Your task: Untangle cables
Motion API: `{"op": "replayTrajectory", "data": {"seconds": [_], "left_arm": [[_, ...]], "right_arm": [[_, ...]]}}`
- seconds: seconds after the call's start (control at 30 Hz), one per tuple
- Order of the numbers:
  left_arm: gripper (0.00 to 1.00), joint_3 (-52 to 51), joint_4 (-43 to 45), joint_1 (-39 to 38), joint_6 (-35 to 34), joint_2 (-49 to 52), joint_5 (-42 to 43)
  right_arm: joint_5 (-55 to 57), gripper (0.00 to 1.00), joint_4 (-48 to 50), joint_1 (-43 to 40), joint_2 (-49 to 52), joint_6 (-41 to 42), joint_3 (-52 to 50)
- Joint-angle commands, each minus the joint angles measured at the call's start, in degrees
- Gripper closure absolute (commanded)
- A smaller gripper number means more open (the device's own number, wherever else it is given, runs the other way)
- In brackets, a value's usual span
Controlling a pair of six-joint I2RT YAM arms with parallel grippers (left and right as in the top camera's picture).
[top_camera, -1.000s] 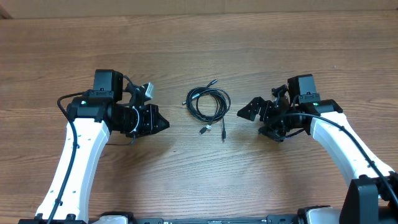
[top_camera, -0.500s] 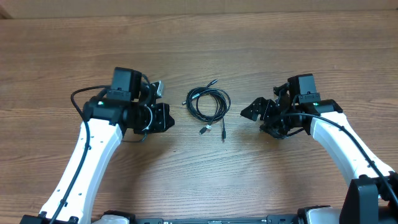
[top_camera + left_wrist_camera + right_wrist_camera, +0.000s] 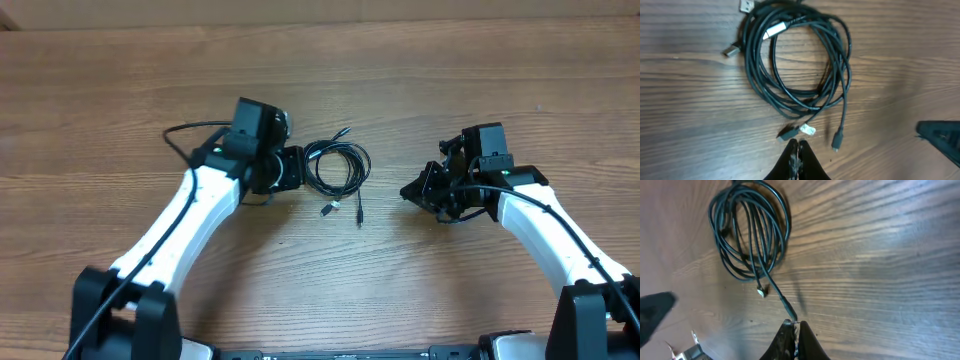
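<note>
Cables (image 3: 335,167): thin black cords coiled in one loose bundle mid-table, plug ends trailing toward the robot
Left gripper (image 3: 298,168): fingers pressed together, empty, just beside the coil
Right gripper (image 3: 406,190): fingers together, empty, apart from the coil

We see the left arm (image 3: 190,215) and the right arm (image 3: 545,225) in white shells with black joints. A boxy black camera block (image 3: 255,120) tops each wrist, and thick black wires (image 3: 180,135) loop alongside. A green light (image 3: 507,169) glows on the right. The left end effector (image 3: 297,168) and right end effector (image 3: 407,190) taper to black wedges.
</note>
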Motion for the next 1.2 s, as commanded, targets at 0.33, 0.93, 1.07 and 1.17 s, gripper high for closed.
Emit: {"op": "replayTrajectory", "data": {"seconds": [0.33,0.93,1.07,1.17], "left_arm": [[0.8,0.8,6.9,-0.4,-1.7,9.2,-1.7],[0.58,0.8,7.1,-1.2,-1.6,15.9,-2.6],[0.69,0.8,6.9,-1.4,-1.6,16.0,-2.7],[0.69,0.8,6.7,-1.7,-1.6,16.0,-3.8]], "right_arm": [[0.4,0.71,9.8,0.7,0.0,6.5,-7.8],[1.7,0.3,12.0,1.6,0.0,6.8,-8.1],[1.9,0.28,11.8,1.6,0.0,6.8,-8.1],[1.9,0.28,11.8,1.6,0.0,6.9,-8.1]]}}
